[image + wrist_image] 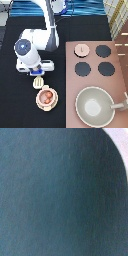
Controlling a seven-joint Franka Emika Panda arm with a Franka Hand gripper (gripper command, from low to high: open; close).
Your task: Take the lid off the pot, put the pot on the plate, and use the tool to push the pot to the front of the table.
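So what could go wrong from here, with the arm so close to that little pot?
1. The gripper sits over the tool, right beside the pot on the plate; a sloppy move might bump the pot off.
2. A crooked push might send the pot sideways on the table, toward the stove counter.

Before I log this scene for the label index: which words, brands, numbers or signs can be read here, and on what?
None: no readable text in either view.
The lid, pot, plate, tool, stove and pan bear no visible print.
The gripper, over the tool just above the pot on the black table, shows no marking.
The wrist view shows only a plain blue-grey surface.
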